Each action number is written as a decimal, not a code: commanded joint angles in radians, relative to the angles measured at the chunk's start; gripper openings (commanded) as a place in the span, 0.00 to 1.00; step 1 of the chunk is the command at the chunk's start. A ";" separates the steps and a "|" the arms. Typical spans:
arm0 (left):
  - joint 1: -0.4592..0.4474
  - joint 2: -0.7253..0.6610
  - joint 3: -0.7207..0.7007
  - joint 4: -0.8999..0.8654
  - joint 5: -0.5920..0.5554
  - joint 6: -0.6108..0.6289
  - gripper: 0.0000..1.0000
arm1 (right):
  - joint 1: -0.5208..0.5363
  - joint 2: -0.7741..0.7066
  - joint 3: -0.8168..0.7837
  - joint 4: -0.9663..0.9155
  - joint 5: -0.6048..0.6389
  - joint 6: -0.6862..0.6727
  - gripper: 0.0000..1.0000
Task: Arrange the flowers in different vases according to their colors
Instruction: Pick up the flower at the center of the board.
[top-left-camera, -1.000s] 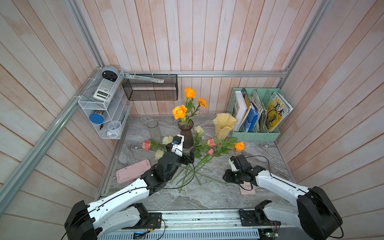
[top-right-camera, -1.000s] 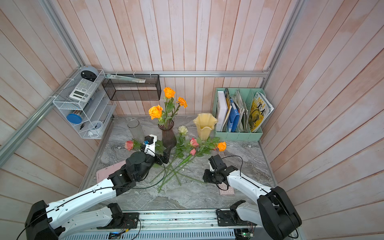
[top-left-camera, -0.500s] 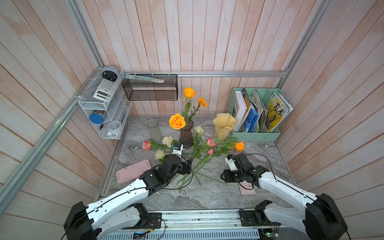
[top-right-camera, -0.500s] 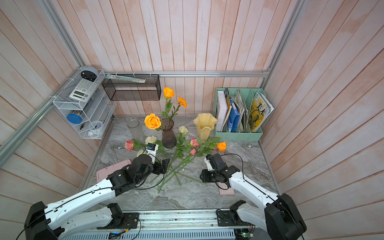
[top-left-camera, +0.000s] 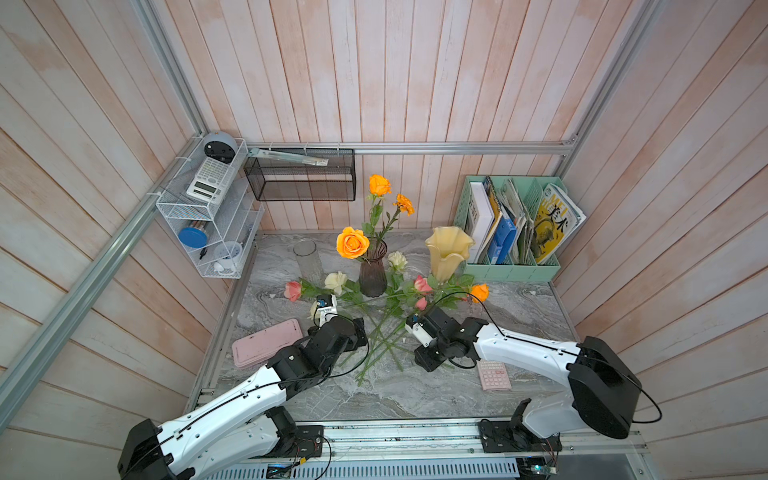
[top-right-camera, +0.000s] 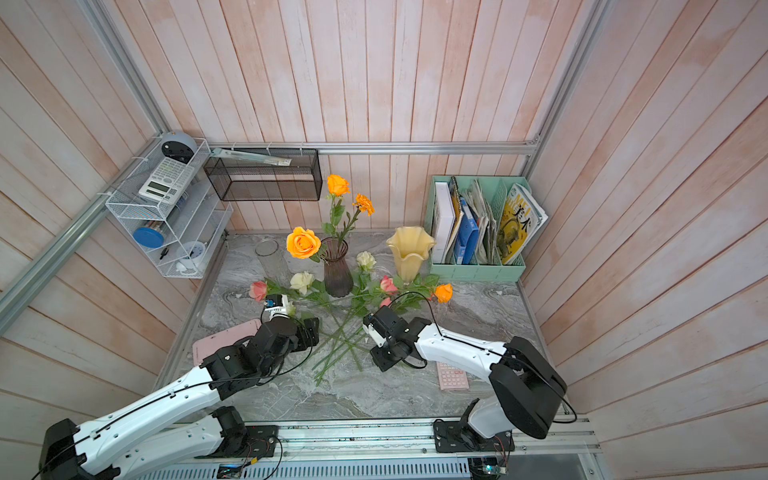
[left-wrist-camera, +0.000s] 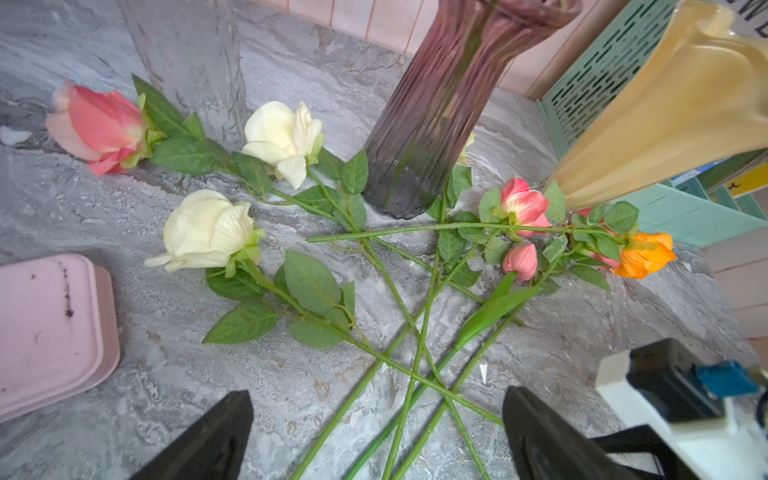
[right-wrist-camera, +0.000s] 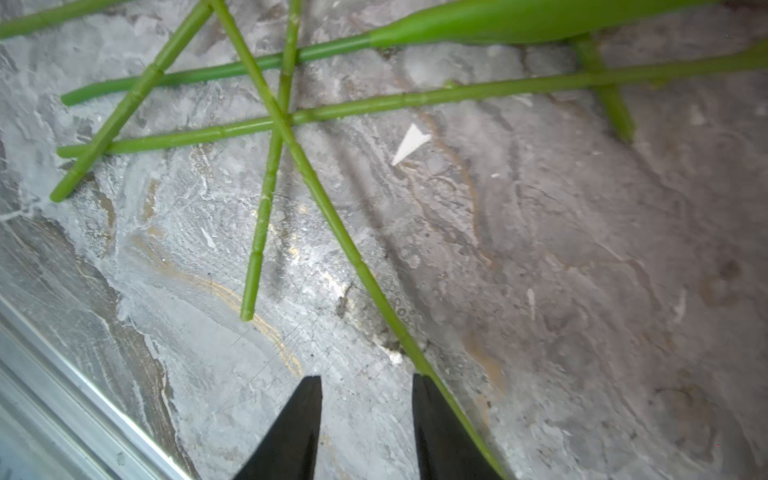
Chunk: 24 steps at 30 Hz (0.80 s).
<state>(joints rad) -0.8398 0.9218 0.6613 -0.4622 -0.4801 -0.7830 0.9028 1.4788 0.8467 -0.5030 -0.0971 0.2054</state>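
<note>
The dark purple vase (top-left-camera: 372, 274) holds three orange flowers (top-left-camera: 352, 243). The clear glass vase (top-left-camera: 308, 257) and the pale yellow vase (top-left-camera: 446, 253) stand on either side of it, with no flowers in them. Pink (left-wrist-camera: 99, 124), cream (left-wrist-camera: 205, 228) and orange (left-wrist-camera: 644, 253) roses lie on the marble, their stems crossing (right-wrist-camera: 270, 116). My left gripper (left-wrist-camera: 376, 411) hangs wide open above the crossed stems and holds nothing. My right gripper (right-wrist-camera: 366, 379) is low over the stem ends, jaws partly apart with bare marble between them. One stem runs along the outside of a finger (right-wrist-camera: 432, 415).
A pink case (top-left-camera: 268, 343) lies at the front left and a pink calculator (top-left-camera: 493, 375) by my right arm. The mint file holder (top-left-camera: 511, 232), a black mesh basket (top-left-camera: 300, 178) and a white wire rack (top-left-camera: 208, 216) line the back and left.
The large orange rose has settled lower in the purple vase. My left gripper has drawn back from the vase toward the front. My right gripper has shifted left to the stem ends.
</note>
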 joint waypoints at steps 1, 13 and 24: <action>0.012 0.008 -0.017 -0.038 -0.025 -0.062 1.00 | 0.031 0.059 0.061 -0.017 0.076 -0.046 0.42; 0.013 -0.040 -0.062 -0.026 0.000 -0.041 1.00 | 0.038 0.206 0.136 -0.004 0.188 -0.077 0.41; 0.013 -0.155 -0.141 0.011 0.069 -0.032 1.00 | 0.039 0.303 0.163 0.032 0.157 -0.115 0.34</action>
<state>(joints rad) -0.8310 0.7834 0.5301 -0.4767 -0.4389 -0.8276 0.9356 1.7393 1.0031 -0.4866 0.0612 0.1051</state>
